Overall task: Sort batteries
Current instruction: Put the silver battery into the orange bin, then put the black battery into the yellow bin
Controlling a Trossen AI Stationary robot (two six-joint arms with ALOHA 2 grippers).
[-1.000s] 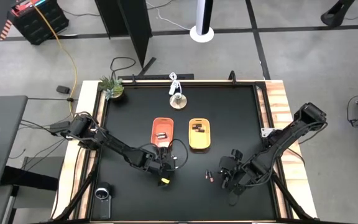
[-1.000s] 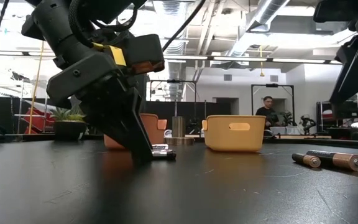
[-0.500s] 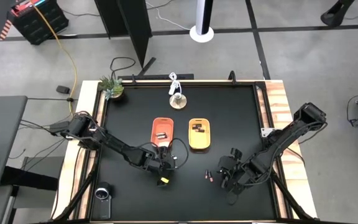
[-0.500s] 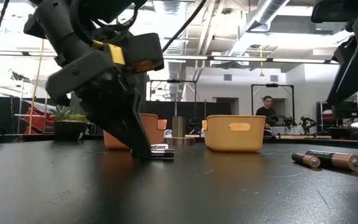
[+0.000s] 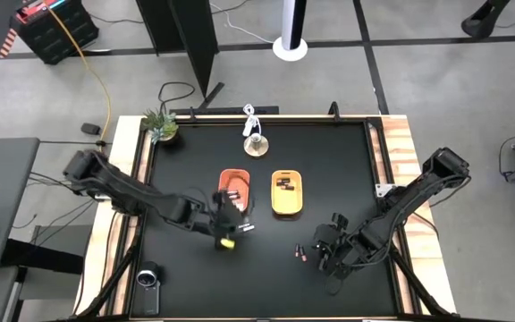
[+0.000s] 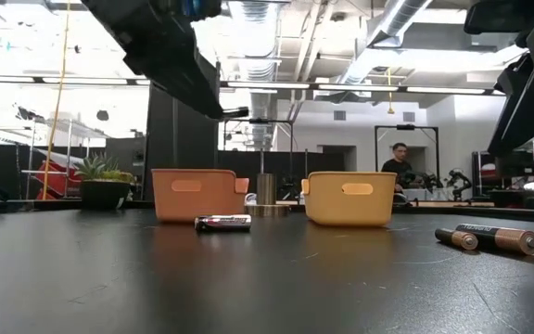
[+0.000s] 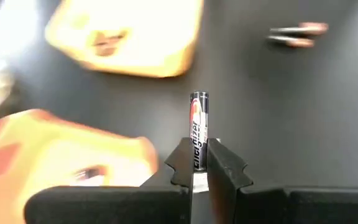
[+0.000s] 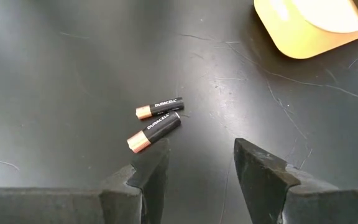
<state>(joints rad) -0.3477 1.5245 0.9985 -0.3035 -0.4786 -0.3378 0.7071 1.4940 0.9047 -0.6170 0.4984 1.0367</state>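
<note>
My left gripper (image 7: 199, 154) is shut on a silvery battery with red marks (image 7: 199, 121). It hangs raised above the table (image 6: 207, 93), just near of the orange tray (image 5: 233, 186). A second silvery battery (image 6: 222, 223) lies on its side on the table in front of that tray. Two dark batteries with copper ends (image 8: 156, 122) lie side by side on the table, just ahead of my open right gripper (image 8: 197, 163), which hovers at the table's near right (image 5: 325, 252). Both the orange tray and the yellow tray (image 5: 286, 193) hold small batteries. My left gripper pinches the silvery battery between its two fingertips (image 7: 180, 163) at one end (image 7: 198, 163). The battery lies along the fingers and sticks out past their tips. It is lifted clear of the table, and its free end (image 6: 236, 112) juts out about level.
A small potted plant (image 5: 161, 126) stands at the far left corner. A round metal object with a white cord (image 5: 256, 143) sits near the far edge. A dark round device (image 5: 147, 277) lies at the near left edge. A person (image 6: 399, 167) is in the room behind.
My left gripper has risen from the table surface, carrying one silvery battery up with it, and has moved a little toward the far edge and the orange tray. The other silvery battery has stayed on the table. The right arm has kept still.
</note>
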